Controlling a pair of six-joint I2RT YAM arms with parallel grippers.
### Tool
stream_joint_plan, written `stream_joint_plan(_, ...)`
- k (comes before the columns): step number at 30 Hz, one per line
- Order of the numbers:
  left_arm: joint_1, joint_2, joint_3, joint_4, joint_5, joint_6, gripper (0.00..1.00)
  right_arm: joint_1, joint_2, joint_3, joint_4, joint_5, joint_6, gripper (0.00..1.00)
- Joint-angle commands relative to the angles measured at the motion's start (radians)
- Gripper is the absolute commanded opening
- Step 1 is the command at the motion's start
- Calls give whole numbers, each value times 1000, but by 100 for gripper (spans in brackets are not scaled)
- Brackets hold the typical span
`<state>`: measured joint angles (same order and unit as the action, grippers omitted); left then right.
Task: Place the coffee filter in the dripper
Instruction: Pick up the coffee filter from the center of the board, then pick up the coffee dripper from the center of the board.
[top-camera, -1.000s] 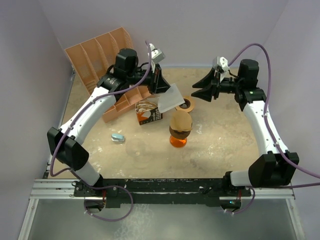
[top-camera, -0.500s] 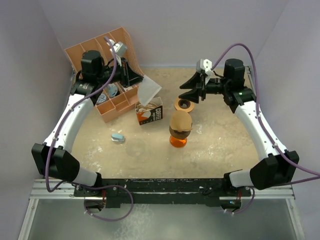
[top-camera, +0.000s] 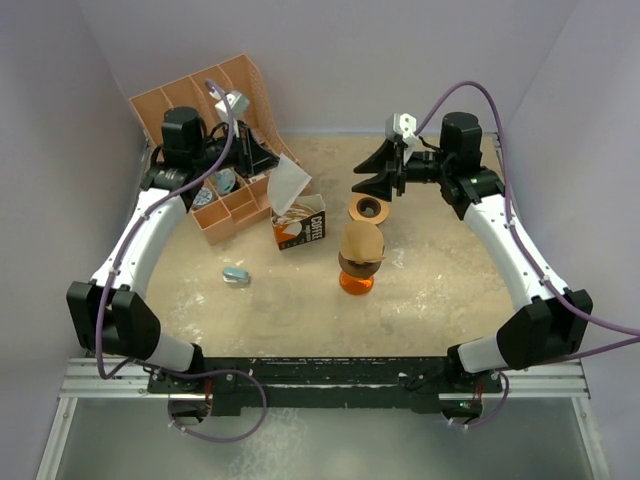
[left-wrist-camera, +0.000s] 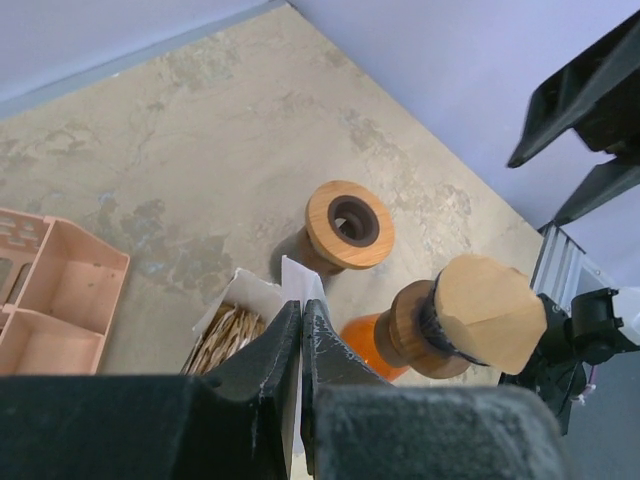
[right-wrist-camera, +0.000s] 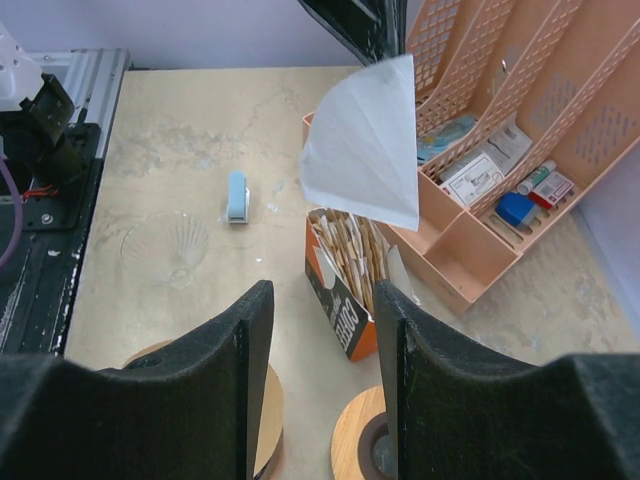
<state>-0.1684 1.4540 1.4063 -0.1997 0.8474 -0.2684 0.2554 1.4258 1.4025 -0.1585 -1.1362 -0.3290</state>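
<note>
Left gripper (top-camera: 268, 168): jaws pressed together on the edge of a white, fan-shaped paper coffee filter (right-wrist-camera: 365, 150), which hangs in the air over the open black-and-orange carton of filters (top-camera: 300, 228). Right gripper (top-camera: 364, 180): jaws apart, nothing between them, hovering above the round wooden dripper (top-camera: 368, 209). The dripper stands on the sandy tabletop (top-camera: 450, 270), just beyond an orange glass carafe (top-camera: 357, 282).

Left arm (top-camera: 150, 228), right arm (top-camera: 515, 250): white shells, black joint housings. Purple cable (top-camera: 478, 93) loops along each. Left gripper (top-camera: 274, 164), right gripper (top-camera: 358, 180): matte black, wedge-shaped fingers (right-wrist-camera: 232, 375). Pale camera block (top-camera: 402, 125) on each wrist.
</note>
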Motion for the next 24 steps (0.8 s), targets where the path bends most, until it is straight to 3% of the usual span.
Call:
stream_joint_plan(1,4,47,28,-4,-4,70,0,4,-24,1,34,20,-6,47)
stream_joint_plan(10,-6,74,-27,37,-5,58,0,45,-10,30,35,53,-19,47)
stream_joint_plan(24,-56,170,-35,65,-34,9,0,356,92,122,-46,221,-175,47)
